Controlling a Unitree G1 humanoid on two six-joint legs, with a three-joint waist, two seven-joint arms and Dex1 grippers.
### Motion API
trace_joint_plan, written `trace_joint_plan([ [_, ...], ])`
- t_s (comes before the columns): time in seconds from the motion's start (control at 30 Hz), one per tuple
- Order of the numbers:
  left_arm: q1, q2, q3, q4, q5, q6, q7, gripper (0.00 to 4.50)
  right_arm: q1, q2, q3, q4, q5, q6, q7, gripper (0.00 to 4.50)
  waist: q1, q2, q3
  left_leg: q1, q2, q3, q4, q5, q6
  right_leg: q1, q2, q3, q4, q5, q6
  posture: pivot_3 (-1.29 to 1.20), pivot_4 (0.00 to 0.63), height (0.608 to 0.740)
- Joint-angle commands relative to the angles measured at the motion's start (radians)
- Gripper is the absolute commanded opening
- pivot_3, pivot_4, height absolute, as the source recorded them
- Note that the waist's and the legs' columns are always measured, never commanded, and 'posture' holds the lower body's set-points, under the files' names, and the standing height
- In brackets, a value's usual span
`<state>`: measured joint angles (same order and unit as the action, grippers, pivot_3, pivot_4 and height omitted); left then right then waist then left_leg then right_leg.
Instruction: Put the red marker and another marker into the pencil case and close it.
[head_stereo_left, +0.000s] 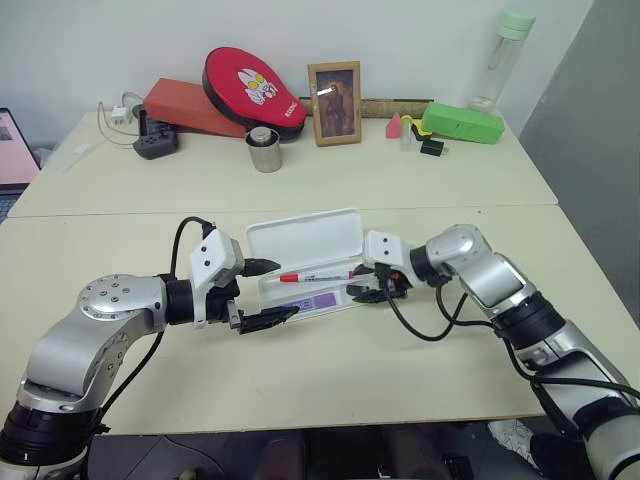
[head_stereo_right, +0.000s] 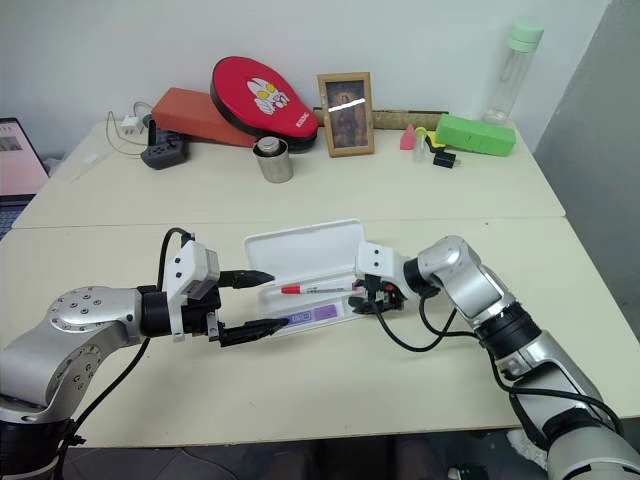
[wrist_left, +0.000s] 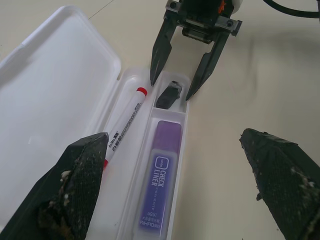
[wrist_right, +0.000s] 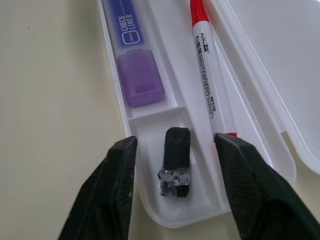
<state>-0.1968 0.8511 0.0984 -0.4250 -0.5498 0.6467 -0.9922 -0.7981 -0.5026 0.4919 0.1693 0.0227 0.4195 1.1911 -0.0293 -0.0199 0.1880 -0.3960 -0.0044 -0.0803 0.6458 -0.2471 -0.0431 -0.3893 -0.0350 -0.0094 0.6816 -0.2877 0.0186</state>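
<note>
The white pencil case lies open mid-table, lid flat toward the back. The red marker rests in the tray's rear channel. The purple highlighter lies in the front channel beside it. My right gripper is open at the tray's right end, its fingers on either side of the small end compartment, where a black stub sits untouched. My left gripper is open at the tray's left end, one finger over the rear edge and the other off the front edge, holding nothing.
Along the back of the far table stand a steel cup, a photo frame, a red padded disc, a long brown bar, a green box and a clear bottle. A seam between the tables runs behind the case.
</note>
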Motion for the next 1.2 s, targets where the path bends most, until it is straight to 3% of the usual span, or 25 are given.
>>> trace_joint_plan([
  [0.03, -0.010, 0.008, 0.020, -0.025, -0.014, -0.007, 0.004, 4.50, -0.025, 0.000, -0.039, -0.028, 0.013, -0.009, 0.012, 3.61, 0.000, 0.000, 0.000, 0.000, 0.000, 0.000, 0.000, 0.000, 0.000, 0.000, 0.000, 0.000, 0.000, 0.000, 0.000, 0.00, 0.150, 0.740],
  [0.17, 0.001, 0.009, 0.030, -0.027, -0.018, -0.005, 0.005, 4.50, -0.031, 0.012, -0.074, -0.038, 0.051, 0.001, 0.021, 4.49, 0.000, 0.000, 0.000, 0.000, 0.000, 0.000, 0.000, 0.000, 0.000, 0.000, 0.000, 0.000, 0.000, 0.000, 0.000, 0.00, 0.150, 0.740],
  [0.33, 0.044, 0.015, 0.107, -0.026, -0.032, 0.005, 0.026, 4.50, -0.088, 0.039, -0.198, -0.069, 0.201, 0.092, 0.058, 4.49, -0.003, 0.000, 0.000, 0.000, 0.001, -0.001, 0.000, 0.000, 0.000, 0.000, 0.000, 0.001, 0.000, 0.000, 0.000, 0.00, 0.150, 0.740],
  [0.47, 0.076, -0.002, 0.192, -0.048, -0.081, 0.022, 0.057, 4.50, -0.192, 0.066, -0.242, 0.026, 0.227, 0.085, 0.052, 4.49, -0.003, 0.001, 0.000, 0.001, 0.001, -0.001, 0.000, 0.000, 0.000, 0.000, 0.000, 0.001, 0.000, 0.000, 0.000, 0.00, 0.150, 0.740],
  [0.7, 0.124, -0.014, 0.341, -0.089, -0.182, 0.062, 0.118, 4.50, -0.430, 0.192, -0.230, 0.483, 0.090, -0.109, -0.079, 4.49, -0.005, 0.001, 0.000, 0.002, 0.001, 0.001, -0.001, 0.000, 0.000, 0.000, -0.001, 0.002, 0.000, 0.000, 0.000, 0.00, 0.150, 0.740],
  [0.87, 0.144, -0.011, 0.414, -0.106, -0.218, 0.072, 0.152, 4.50, -0.571, 0.272, -0.228, 0.756, 0.018, -0.228, -0.125, 3.65, -0.005, 0.001, 0.001, 0.001, 0.001, 0.001, -0.001, 0.000, 0.000, -0.001, -0.001, 0.002, 0.000, 0.000, -0.001, 0.00, 0.150, 0.740],
  [1.2, 0.144, -0.018, 0.464, -0.136, -0.310, 0.081, 0.216, 4.50, -0.705, 0.369, -0.212, 1.029, -0.116, -0.371, -0.186, 1.04, -0.004, 0.001, 0.001, 0.001, 0.001, 0.000, -0.002, 0.000, 0.000, -0.001, -0.001, 0.002, 0.000, 0.000, -0.001, 0.00, 0.150, 0.740],
])
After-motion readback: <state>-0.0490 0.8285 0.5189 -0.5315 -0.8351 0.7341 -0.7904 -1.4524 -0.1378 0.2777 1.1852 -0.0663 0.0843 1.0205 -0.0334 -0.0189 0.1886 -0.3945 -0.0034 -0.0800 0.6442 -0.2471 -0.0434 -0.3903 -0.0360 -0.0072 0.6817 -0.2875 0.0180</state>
